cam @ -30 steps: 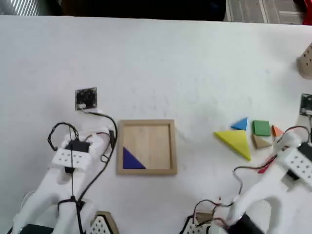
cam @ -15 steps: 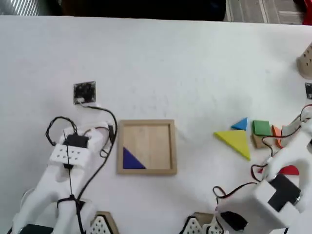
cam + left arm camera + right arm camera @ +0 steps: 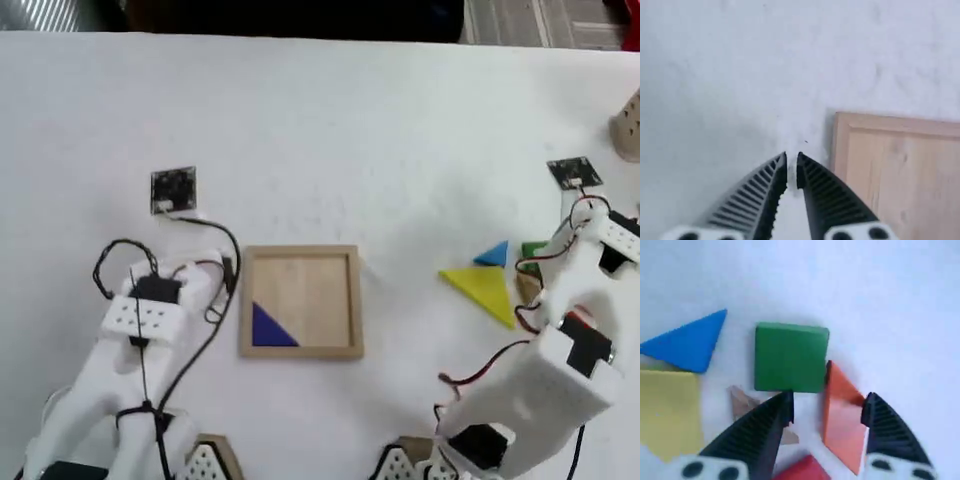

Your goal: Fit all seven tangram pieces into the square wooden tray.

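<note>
**Open over the orange piece, six left to place**

My right claw is spread wide over the cluster of loose pieces. One finger is beside the orange piece on its outer side. The other is over the gap between that piece and the tan triangle. The red piece sits closest under my wrist, and the green square lies just beyond my fingertips. I hold nothing. I judge I am lining up to take the orange piece, though I cannot tell whether my tips are down at its level or hovering above it.

Farther out in the cluster are the small blue triangle and the large yellow triangle, at the right centre of the high view. The tray is well apart from them at centre frame. It holds one dark blue triangle in its lower left corner.

The next move calls for dropping squarely around the orange piece and closing on its edges without nudging the green square or the red piece beside it. Then comes the carry across to the tray.

My left claw is closed on nothing, resting near the tray's left rim.
</note>
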Robot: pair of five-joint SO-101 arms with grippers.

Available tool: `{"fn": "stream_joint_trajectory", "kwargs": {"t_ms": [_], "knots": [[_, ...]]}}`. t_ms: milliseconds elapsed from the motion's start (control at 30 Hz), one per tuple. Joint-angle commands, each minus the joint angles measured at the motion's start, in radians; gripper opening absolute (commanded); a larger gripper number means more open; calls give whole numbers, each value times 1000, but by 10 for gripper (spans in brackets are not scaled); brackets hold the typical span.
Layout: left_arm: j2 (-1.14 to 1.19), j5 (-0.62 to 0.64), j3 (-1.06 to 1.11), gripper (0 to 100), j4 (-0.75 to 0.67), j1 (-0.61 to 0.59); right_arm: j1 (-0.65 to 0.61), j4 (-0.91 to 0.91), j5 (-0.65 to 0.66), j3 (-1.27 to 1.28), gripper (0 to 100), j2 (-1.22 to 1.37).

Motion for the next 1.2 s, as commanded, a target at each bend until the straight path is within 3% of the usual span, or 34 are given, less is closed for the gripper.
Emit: {"fn": "stream_joint_trajectory", "kwargs": {"t_ms": [0, 700, 767, 900, 1000, 1167], "knots": [[4, -2, -49, 61, 8, -1, 28, -25, 31, -48, 231, 10], [5, -2, -49, 63, 8, -1, 94, -24, 84, 41, 228, 13], [5, -2, -49, 63, 8, -1, 94, -24, 84, 41, 187, 12], [5, -2, -49, 62, 8, -1, 94, -24, 75, 37, 13, 2], [5, -2, -49, 61, 8, -1, 94, -24, 75, 34, 45, -24], [5, -2, -49, 64, 2, -4, 88, 79, 75, 34, 18, -160]]}}
